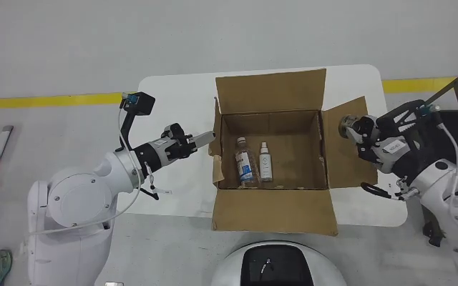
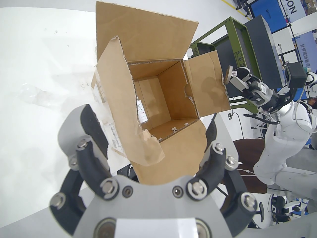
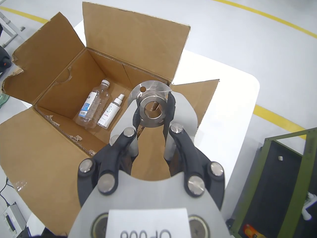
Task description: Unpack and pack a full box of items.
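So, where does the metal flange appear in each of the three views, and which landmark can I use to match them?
Top view: the flange over the box's right flap, in the right jaws.
Left wrist view: flange at the far flap's edge, in the other arm's jaws.
Right wrist view: flange clamped in its own jaws, before the box.
Shared landmark: the box's tall back flap.

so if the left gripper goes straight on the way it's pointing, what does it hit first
Most likely the torn side flap of the cardboard box, right ahead of the left gripper; depth is unclear.
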You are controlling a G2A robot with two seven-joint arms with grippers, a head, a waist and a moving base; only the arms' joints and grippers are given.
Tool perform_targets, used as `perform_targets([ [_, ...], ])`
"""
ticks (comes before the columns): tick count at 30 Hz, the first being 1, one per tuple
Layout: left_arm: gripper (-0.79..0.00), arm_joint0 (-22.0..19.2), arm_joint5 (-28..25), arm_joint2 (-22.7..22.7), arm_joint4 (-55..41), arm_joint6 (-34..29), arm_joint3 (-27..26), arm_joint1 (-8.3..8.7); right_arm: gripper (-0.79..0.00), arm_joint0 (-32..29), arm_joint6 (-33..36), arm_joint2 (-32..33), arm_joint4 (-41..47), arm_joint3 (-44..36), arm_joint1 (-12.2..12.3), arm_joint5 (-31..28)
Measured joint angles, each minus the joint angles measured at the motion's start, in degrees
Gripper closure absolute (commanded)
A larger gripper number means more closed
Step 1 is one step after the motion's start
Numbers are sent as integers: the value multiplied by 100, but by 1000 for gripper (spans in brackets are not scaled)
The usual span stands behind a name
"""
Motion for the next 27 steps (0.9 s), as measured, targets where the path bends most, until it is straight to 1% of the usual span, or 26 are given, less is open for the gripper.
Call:
perform_targets([
  [3,-785,0,0,0,0,0,0,0,0,-7,-25,-7,-4,21,-2,12],
  [5,-785,0,0,0,0,0,0,0,0,-16,-225,-107,-46,131,-12,98],
  [7,-785,0,0,0,0,0,0,0,0,60,-403,-310,-83,228,-24,162],
  [10,-785,0,0,0,0,0,0,0,0,356,-565,-822,-310,466,-44,202],
  [13,-785,0,0,0,0,0,0,0,0,798,-586,-1449,-540,847,-84,307],
  [16,-785,0,0,0,0,0,0,0,0,1357,-463,-2141,-930,1420,-145,424],
  [19,-785,0,0,0,0,0,0,0,0,1926,-309,-2851,-1265,2140,-237,577],
  [22,-785,0,0,0,0,0,0,0,0,2431,-161,-3560,-1874,2833,-354,728],
  [23,-785,0,0,0,0,0,0,0,0,2601,-104,-3791,-1916,3089,-409,800],
  [27,-785,0,0,0,0,0,0,0,0,3056,46,-4368,-1923,3805,-579,977],
])
